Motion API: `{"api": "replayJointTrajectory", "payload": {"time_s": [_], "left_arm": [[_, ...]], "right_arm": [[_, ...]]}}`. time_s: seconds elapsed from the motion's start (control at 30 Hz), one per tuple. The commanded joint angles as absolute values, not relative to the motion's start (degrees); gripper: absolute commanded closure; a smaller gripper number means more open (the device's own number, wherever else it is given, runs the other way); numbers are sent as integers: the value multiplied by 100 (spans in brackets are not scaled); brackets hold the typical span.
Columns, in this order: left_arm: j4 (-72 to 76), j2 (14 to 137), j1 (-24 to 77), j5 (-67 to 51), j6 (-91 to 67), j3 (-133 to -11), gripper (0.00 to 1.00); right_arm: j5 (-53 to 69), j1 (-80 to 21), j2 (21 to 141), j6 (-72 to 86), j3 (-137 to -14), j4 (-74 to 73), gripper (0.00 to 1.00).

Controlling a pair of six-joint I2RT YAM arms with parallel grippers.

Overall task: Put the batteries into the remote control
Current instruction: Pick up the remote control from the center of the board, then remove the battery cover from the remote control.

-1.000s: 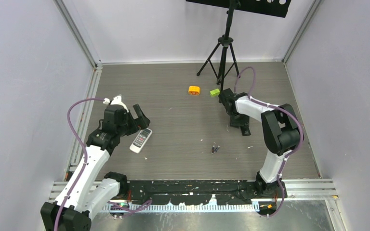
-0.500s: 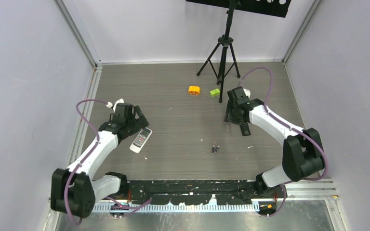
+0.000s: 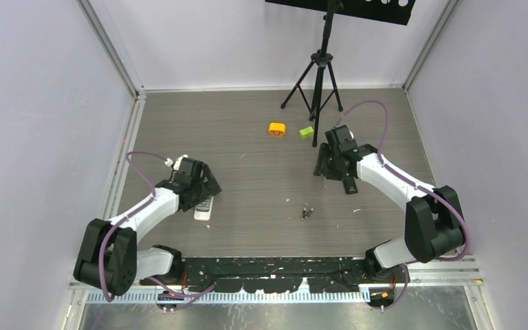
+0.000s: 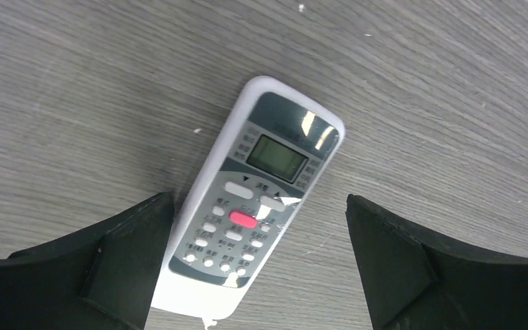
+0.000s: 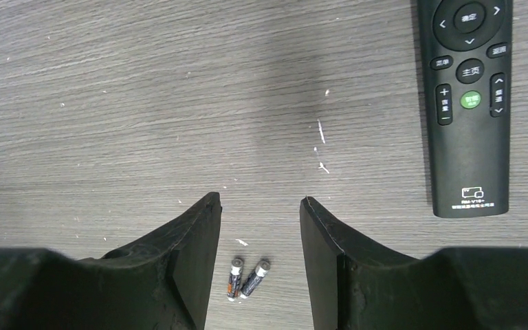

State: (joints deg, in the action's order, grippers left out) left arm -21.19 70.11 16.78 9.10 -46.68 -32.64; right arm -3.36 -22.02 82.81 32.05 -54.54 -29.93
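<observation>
Nothing is loaded yet. My left pincer [image 4: 258,227] hangs spread wide over the white remote [image 4: 275,179], which lies buttons-up with its back hidden. My right pincer [image 5: 259,203], half spread and empty, hovers above two dark batteries [image 5: 247,277] on the worktop [image 5: 110,103], near the black remote [image 5: 469,110].

Grey table [image 3: 261,172]: white remote [image 4: 254,199], black remote [image 5: 469,103], two batteries [image 5: 247,278], orange block [image 3: 277,128], lime block [image 3: 306,132].
</observation>
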Motion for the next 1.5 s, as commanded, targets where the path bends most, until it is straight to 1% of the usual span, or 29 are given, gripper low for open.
{"api": "replayJointTrajectory", "payload": {"time_s": [0.0,0.13,0.3,0.33,0.47,0.53,0.57,0.7,0.8,0.87,0.93,0.97,1.0,1.03,1.17,1.27,1.33,1.47], "left_arm": [[-1785,7075,1873,872,-4904,-3117,2],[-1996,7333,2170,1172,-4797,-3311,5],[-2703,7923,2422,1703,-4679,-3854,14],[-2769,8007,2503,1747,-4664,-3918,16],[-3049,8254,2825,1887,-4733,-4100,27],[-3031,8331,2888,1874,-4752,-4085,36],[-2992,8363,2899,1819,-4750,-4067,41],[-2650,8227,2911,1363,-4681,-3979,52],[-2210,7821,2916,737,-4557,-3916,61],[-1903,7491,2909,258,-4492,-3928,65],[-1640,7157,2909,-136,-4461,-3983,66],[-1529,6935,2909,-356,-4441,-4022,67],[-1408,6770,2909,-551,-4405,-4071,67],[-1292,6615,2909,-782,-4377,-4118,67],[-994,6090,2909,-1534,-4472,-4379,66],[-948,5860,2900,-1987,-4856,-4645,66],[-872,5774,2900,-2221,-5120,-4812,66],[-437,5680,2892,-2552,-5675,-4917,65]], "right_arm": [[-101,-2226,8308,3366,-5666,-2799,48],[-74,-2224,8314,3434,-5571,-2753,48],[-78,-2224,8223,3527,-5475,-2744,49],[73,-2224,8193,3534,-5449,-2726,49],[203,-2224,8055,3563,-5384,-2667,49],[247,-2224,8019,3588,-5372,-2650,49],[265,-2224,8002,3602,-5364,-2649,49],[641,-2306,7907,3580,-5329,-2514,49],[1154,-2688,7660,3454,-5260,-2090,49],[1562,-3067,7501,3484,-5175,-1618,49],[1875,-3427,7416,3715,-5090,-1058,49],[1987,-3588,7395,3944,-5036,-629,46],[2031,-3759,7390,4202,-4982,-340,42],[2043,-3838,7376,4425,-4913,-2,39],[1925,-4180,7122,5372,-4476,1516,32],[1724,-4248,6810,5949,-4076,2583,30],[1617,-4254,6590,6114,-3919,2906,29],[1656,-4254,6285,6139,-3841,3007,20]]}}
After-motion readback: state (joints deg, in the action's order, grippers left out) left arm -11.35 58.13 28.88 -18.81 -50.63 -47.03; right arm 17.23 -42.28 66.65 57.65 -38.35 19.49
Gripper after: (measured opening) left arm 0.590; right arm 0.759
